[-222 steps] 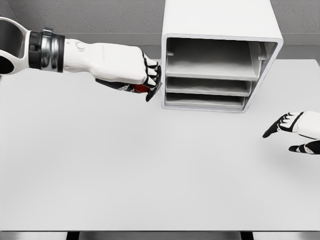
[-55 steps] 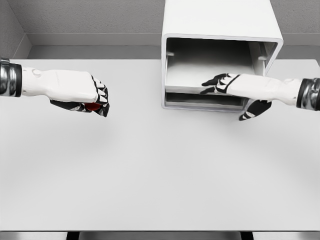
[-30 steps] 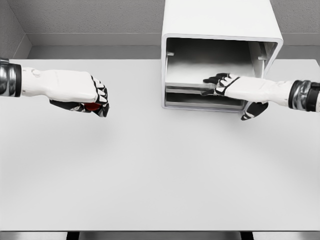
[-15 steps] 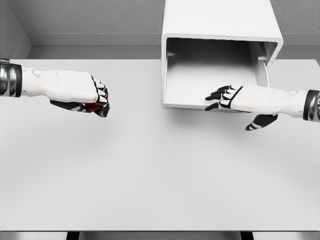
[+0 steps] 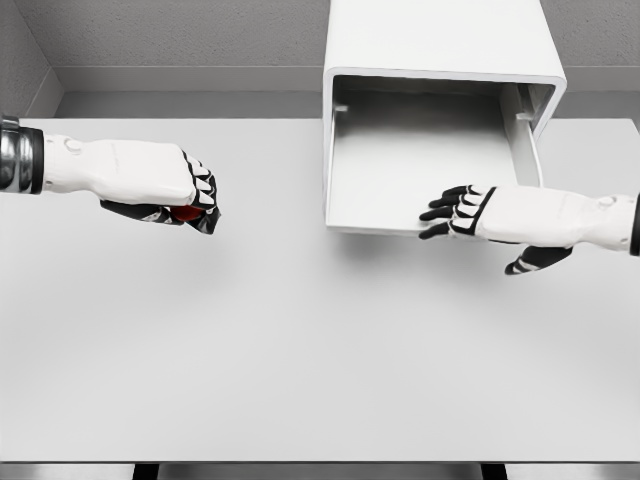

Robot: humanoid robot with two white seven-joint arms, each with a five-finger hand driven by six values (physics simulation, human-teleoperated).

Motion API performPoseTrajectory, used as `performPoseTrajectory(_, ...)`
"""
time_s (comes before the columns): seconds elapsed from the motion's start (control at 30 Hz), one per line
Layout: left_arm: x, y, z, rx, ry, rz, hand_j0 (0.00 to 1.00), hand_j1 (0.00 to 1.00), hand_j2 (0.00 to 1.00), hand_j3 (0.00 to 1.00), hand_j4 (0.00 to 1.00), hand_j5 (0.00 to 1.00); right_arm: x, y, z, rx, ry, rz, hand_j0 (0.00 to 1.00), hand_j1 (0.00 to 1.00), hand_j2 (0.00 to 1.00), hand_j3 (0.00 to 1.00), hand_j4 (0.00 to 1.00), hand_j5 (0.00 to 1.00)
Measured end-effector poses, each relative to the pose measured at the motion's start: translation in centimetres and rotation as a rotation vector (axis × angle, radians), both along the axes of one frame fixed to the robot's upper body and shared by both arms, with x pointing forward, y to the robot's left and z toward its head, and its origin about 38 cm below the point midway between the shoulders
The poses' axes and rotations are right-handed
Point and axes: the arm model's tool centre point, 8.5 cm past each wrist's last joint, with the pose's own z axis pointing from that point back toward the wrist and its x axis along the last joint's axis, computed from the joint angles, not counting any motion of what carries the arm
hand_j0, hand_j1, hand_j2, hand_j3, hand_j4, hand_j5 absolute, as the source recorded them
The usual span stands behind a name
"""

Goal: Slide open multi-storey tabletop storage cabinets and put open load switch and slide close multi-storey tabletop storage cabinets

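Right hand [image 5: 462, 211] gripping the drawer [image 5: 425, 165] lip at three o'clock, left hand [image 5: 190, 195] fisted round a red switch [image 5: 184, 213] at nine, above the bench [image 5: 300, 340]

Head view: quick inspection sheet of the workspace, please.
Surface: white table, bare in front of the robot.
Job's things: white cabinet at the table's far edge, one drawer slid out toward the robot; small red object, only partly visible, in the left hand.
Clutter: nothing seen.
Grippers: left hand shut on the red object, held over the table; right hand at the drawer's front edge, fingers on it.
Cables: nothing seen.
Surroundings: grey wall behind.
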Motion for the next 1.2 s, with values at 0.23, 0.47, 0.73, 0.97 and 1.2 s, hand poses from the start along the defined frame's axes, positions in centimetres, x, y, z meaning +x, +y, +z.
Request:
performPoseTrajectory(0.23, 0.0, 0.0, 0.0, -0.001, 0.000, -0.001, 0.54, 0.54, 0.54, 0.54, 0.54, 0.54, -0.5, -0.7, 0.4, -0.005, -0.018, 0.026, 1.00, 1.00, 1.00, 1.00, 1.00, 1.00)
performPoseTrajectory(0.47, 0.0, -0.1, 0.0, 0.000, 0.000, -0.002, 0.54, 0.54, 0.54, 0.54, 0.54, 0.54, -0.3, -0.9, 2.1, 0.036, -0.051, 0.026, 1.00, 1.00, 1.00, 1.00, 1.00, 1.00)
performPoseTrajectory(0.73, -0.1, -0.1, 0.0, 0.000, 0.000, -0.004, 0.54, 0.54, 0.54, 0.54, 0.54, 0.54, -0.2, -2.0, 5.5, 0.115, -0.102, 0.001, 1.00, 1.00, 1.00, 1.00, 1.00, 1.00)
performPoseTrajectory(0.97, 0.2, -0.6, 1.6, -0.021, -0.039, -0.014, 0.54, 0.54, 0.54, 0.54, 0.54, 0.54, -2.4, -7.2, 9.6, 0.191, -0.055, -0.098, 1.00, 1.00, 1.00, 1.00, 1.00, 1.00)
performPoseTrajectory(1.2, 0.9, -4.9, 7.6, -0.115, -0.167, -0.111, 0.53, 0.53, 0.53, 0.53, 0.53, 0.53, -3.7, -9.7, 10.1, 0.203, -0.019, -0.169, 1.00, 1.00, 1.00, 1.00, 1.00, 1.00)
